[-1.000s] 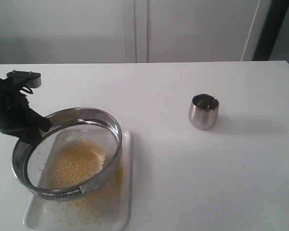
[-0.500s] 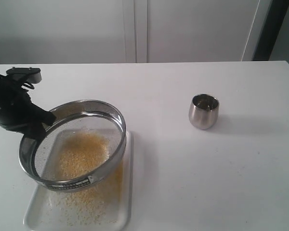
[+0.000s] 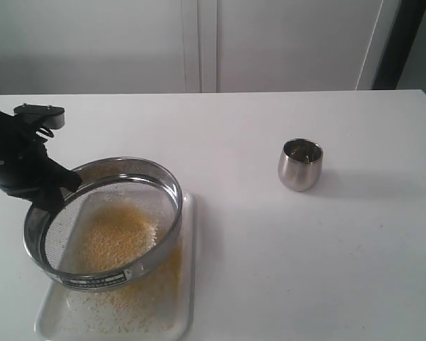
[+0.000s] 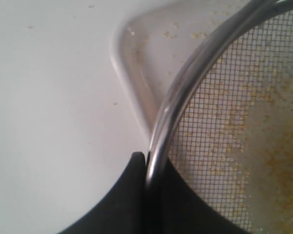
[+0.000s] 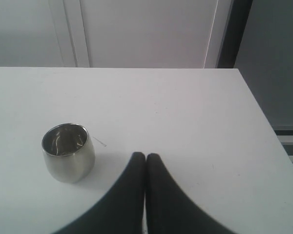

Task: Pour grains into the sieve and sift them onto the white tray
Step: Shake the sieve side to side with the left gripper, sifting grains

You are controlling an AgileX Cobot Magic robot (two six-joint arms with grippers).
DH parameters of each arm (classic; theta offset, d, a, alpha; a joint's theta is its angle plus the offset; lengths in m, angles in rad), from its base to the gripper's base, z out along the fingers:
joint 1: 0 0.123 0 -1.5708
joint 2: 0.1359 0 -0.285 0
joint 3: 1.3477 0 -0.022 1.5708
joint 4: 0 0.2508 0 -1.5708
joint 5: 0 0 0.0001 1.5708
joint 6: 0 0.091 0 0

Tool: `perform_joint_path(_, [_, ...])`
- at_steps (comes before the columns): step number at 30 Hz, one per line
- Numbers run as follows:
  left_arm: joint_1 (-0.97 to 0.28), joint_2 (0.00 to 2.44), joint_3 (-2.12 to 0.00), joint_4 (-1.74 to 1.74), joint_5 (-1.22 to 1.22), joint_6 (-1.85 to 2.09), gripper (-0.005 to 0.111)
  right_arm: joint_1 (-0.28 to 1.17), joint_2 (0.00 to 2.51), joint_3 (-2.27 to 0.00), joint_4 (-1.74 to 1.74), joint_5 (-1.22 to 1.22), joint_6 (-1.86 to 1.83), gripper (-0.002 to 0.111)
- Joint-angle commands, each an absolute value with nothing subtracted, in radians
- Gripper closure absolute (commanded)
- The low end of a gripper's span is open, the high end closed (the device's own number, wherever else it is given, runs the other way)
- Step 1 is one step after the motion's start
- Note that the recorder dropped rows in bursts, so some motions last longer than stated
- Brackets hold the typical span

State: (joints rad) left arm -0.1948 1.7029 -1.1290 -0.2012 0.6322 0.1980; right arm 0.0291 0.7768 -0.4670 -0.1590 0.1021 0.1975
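Exterior view: nearest, the white tray (image 3: 189, 280) is seen lying on the table (image 3: 284, 256), scattered with fallen grains (image 3: 138, 309). Over it the sieve (image 3: 156, 257) is held tilted, its labelled side lowest, and a yellow heap is carried on the mesh. Its left rim is pinched between the closed jaws of the left gripper (image 3: 53, 190). Farther back, on the right, a steel cup (image 3: 300, 165) is stood upright, well apart from the tray. The right gripper (image 5: 145, 161) is out of this view, fingers pressed together, empty.
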Motion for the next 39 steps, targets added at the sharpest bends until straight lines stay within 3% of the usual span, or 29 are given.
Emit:
perform_joint_path(1, [-0.211,1.699,-1.147,-0.239,0.654,0.218,0.107,0.023,0.77,-0.464,-0.162,0.106,0.199,0.108])
perform_joint_path(7, [-0.235,1.71,-1.167,-0.237,0.774,0.217,0.107,0.023,0.77,-0.464,-0.162,0.108,0.199,0.108])
perform_joint_path(11, [-0.207,1.721,-1.189,-0.212,0.599,0.177,0.107,0.023,0.77,-0.464,-0.162,0.107,0.199,0.108])
perform_joint_path(17, [-0.207,1.738,-1.198,-0.212,0.838,0.183,0.107,0.023,0.77,-0.464,-0.162,0.107,0.199,0.108])
perform_joint_path(22, [-0.214,1.729,-1.162,-0.204,0.61,0.181,0.107,0.023,0.77,-0.464,-0.162,0.107,0.199,0.108])
perform_joint_path(28, [-0.209,1.759,-1.22,-0.193,0.758,0.172,0.107,0.023,0.77,-0.464,-0.162,0.109,0.199,0.108])
perform_joint_path(34, [-0.224,1.741,-1.192,-0.195,0.568,0.177,0.107,0.023,0.77,-0.464,-0.162,0.109,0.199,0.108])
perform_joint_path(39, [-0.219,1.758,-1.224,-0.206,0.744,0.179,0.107,0.023,0.77,-0.464,-0.162,0.106,0.199,0.108])
